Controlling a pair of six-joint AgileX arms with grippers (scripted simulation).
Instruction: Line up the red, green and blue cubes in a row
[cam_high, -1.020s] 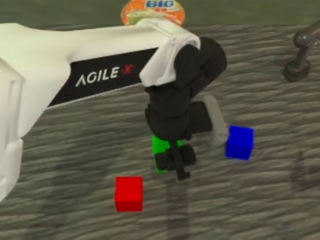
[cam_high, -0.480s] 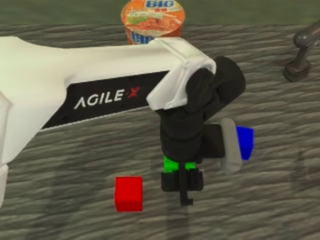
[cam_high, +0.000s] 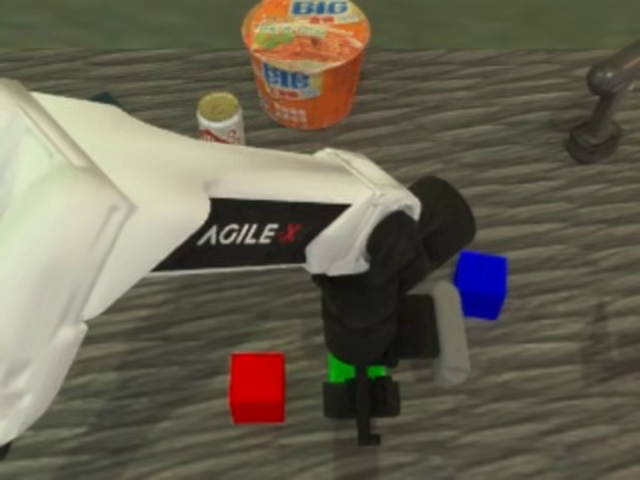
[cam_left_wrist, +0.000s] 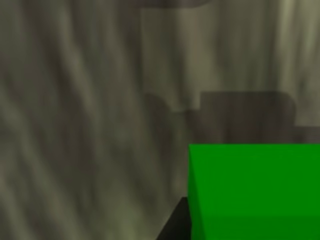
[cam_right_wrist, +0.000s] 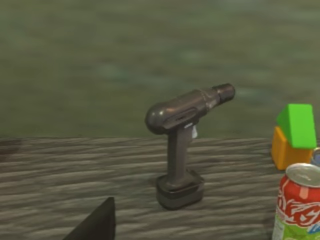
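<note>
the green cube (cam_high: 357, 369) is sitting between the fingers of the left gripper (cam_high: 361, 398), which is holding it near the front of the table (cam_high: 560, 400), just right of the red cube (cam_high: 257, 387). in the left wrist view the green cube (cam_left_wrist: 254, 191) is filling the corner above the table's grain. the blue cube (cam_high: 480, 284) is lying farther back and to the right, apart from both. a noodle cup (cam_high: 305, 58) and a soda can (cam_high: 221, 119) are standing at the far side. a drill (cam_high: 603, 107) is standing at the far right, upright in the right wrist view (cam_right_wrist: 184, 145) beside a can (cam_right_wrist: 299, 204) and two stacked blocks (cam_right_wrist: 294, 136). the right gripper is not showing enough to tell its state.
</note>
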